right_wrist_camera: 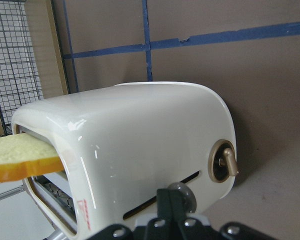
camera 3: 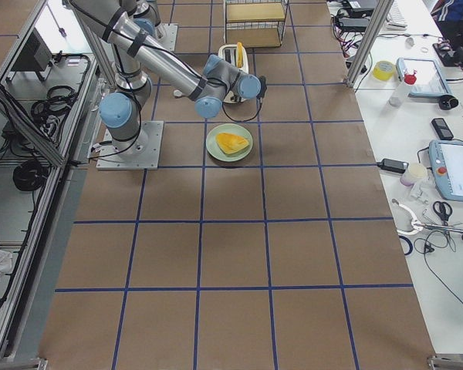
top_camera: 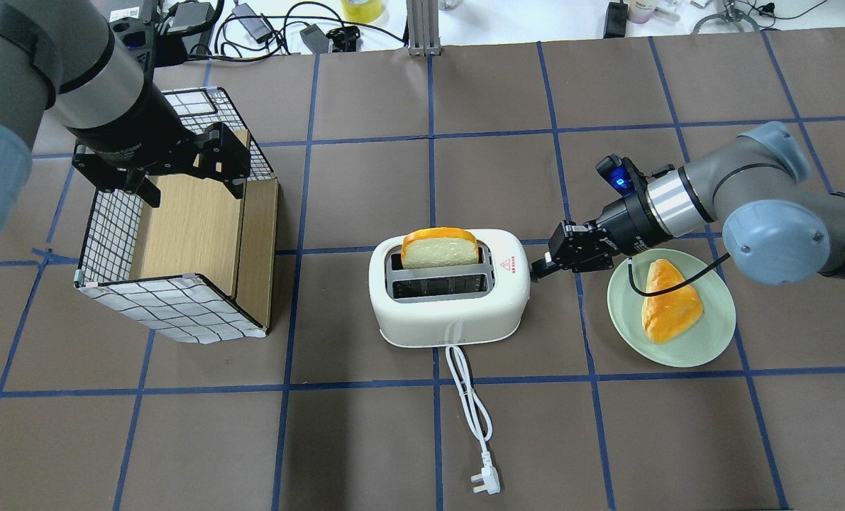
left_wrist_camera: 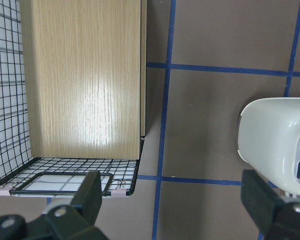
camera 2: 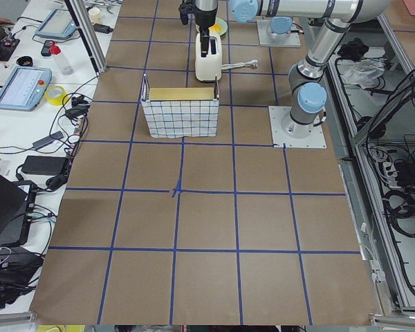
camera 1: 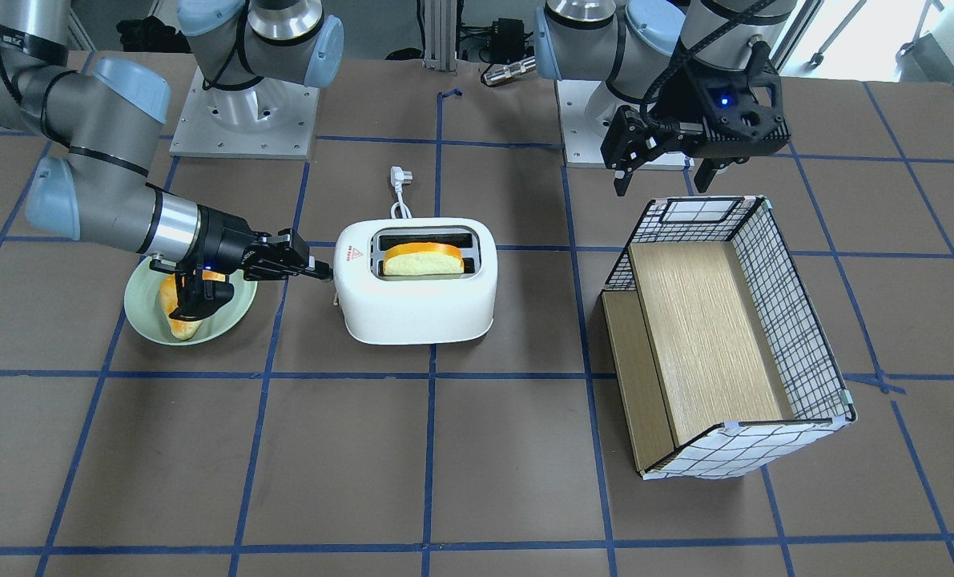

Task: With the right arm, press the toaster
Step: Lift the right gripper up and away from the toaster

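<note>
The white two-slot toaster stands mid-table, also in the front view. A slice of bread sticks up from its far slot. My right gripper is shut and empty. Its tips touch the toaster's end wall, as in the front view. In the right wrist view the shut fingers sit at the lever slot on the toaster, beside a round beige knob. My left gripper is open and empty, high above the wire basket.
A green plate with a bread wedge lies under my right forearm. The toaster's white cord and plug trail toward the near edge. The wire basket with its wooden shelf lies on its side, left of the toaster in the overhead view.
</note>
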You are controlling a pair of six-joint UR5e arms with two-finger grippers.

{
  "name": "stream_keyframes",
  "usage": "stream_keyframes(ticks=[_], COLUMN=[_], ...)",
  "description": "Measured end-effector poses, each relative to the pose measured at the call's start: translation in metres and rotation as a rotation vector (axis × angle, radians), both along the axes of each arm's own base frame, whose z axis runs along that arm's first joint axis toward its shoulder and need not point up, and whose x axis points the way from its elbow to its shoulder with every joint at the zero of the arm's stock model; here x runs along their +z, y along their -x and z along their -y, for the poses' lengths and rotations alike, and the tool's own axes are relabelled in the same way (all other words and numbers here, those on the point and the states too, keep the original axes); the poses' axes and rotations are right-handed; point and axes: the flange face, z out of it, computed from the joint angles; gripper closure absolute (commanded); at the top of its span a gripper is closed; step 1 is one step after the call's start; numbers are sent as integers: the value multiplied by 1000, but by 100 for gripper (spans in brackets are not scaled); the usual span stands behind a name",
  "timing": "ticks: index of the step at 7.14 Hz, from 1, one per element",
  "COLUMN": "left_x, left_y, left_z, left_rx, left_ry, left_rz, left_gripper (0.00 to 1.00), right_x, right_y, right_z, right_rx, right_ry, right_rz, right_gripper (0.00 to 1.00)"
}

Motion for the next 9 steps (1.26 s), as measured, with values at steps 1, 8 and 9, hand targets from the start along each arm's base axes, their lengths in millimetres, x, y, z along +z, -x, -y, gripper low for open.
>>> stream_keyframes(ticks=[1,8,9], left_x=[0,0,0], left_y=[0,0,0], left_z=[0,0,0], left_rx=[0,0,0], left_ry=[0,0,0], left_rz=[0,1,1], left_gripper=[0,0,0], right_x=[-6,-13,-2], right_y=[0,0,1], right_z=[0,0,1], right_rx=[0,-9,-27], right_ry=[0,-6,-7], right_rz=[-1,-11,-27], right_gripper=[100,100,100])
